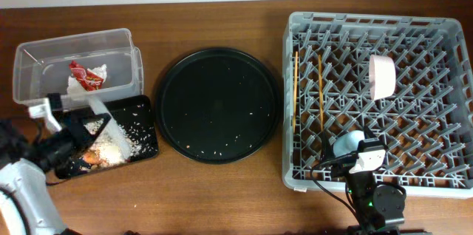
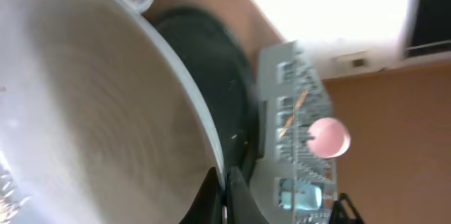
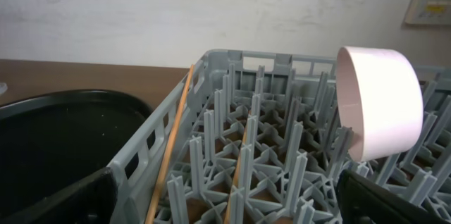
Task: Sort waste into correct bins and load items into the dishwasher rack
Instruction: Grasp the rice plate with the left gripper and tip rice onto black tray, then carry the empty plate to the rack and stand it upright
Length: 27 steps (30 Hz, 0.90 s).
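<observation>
**Tipping the plate clean over the black bin**

At lower left of the overhead view, the left fingers (image 2: 208, 199) are clenched on the rim of the round white plate (image 2: 91, 111). The plate is held tilted over the shallow black rectangular tray (image 1: 154, 128). Grains of white rice and an orange piece (image 1: 90, 157) already lie in that tray.

To do this well, keep the smooth, glossy plate steep and its low edge inside the tray rim, because the small, loose rice grains scatter easily. A thin rim pinch may slip, so move slowly.

Above it, the clear, rigid tub (image 1: 44, 58) holds the crumpled tissue (image 1: 77, 86) and the red wrapper (image 1: 89, 76).

At centre, the large round black tray (image 1: 218, 106) on the wooden surface carries a few specks.

At right, the grey pegged rack (image 1: 369, 19) holds the thin chopsticks (image 1: 295, 94), the pink bowl (image 1: 383, 76) on its side, and the blue cup (image 1: 346, 144). The right fingers (image 3: 63, 199) are spread apart and empty at the rack's lower edge.
</observation>
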Available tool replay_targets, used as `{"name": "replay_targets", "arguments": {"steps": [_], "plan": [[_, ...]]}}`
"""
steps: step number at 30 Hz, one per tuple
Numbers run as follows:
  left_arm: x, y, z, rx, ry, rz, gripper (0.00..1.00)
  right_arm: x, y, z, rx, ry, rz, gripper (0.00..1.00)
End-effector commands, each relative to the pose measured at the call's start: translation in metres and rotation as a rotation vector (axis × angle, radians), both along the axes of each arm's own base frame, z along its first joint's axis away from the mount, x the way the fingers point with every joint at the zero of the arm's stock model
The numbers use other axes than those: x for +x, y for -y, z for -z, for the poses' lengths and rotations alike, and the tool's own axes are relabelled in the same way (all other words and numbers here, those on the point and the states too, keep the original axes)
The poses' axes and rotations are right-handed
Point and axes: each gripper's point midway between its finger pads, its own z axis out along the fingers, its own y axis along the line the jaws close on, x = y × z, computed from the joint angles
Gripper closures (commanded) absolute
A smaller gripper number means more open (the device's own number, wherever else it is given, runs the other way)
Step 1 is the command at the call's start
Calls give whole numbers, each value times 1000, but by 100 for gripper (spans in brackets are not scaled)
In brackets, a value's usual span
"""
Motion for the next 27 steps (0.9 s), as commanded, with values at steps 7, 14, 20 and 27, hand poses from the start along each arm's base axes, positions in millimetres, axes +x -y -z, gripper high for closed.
{"name": "replay_targets", "arguments": {"steps": [7,14,20,27], "plan": [[10,53,-46,13,325,258,99,0,0,2,1,-2,-1,2],[79,302,-127,51,687,585,100,0,1,2,1,-2,0,2],[49,436,-79,-220,722,802,100,0,1,2,1,-2,0,2],[74,439,-35,-157,573,700,52,0,0,2,1,-2,-1,2]]}}
